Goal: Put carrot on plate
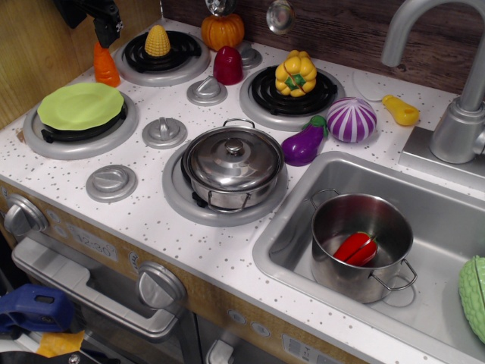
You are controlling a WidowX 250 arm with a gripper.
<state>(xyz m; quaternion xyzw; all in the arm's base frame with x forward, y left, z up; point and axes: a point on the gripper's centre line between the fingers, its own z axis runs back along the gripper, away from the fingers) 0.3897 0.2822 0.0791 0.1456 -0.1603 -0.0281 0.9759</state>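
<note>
nearest you, a steel pot (pixel 362 246) sits in the sink (pixel 447 220) with a red pepper (pixel 356 248) inside. further back, a lidded pan (pixel 231 163) rests on the front burner. to its left the green plate (pixel 80 105) lies on the left burner. just behind the plate, the carrot (pixel 105 66) stands upright on the counter, and your gripper (pixel 106 30) is right over its top; you can't tell whether the jaws are clamped on it. corn (pixel 157 41) sits on the far burner.
</note>
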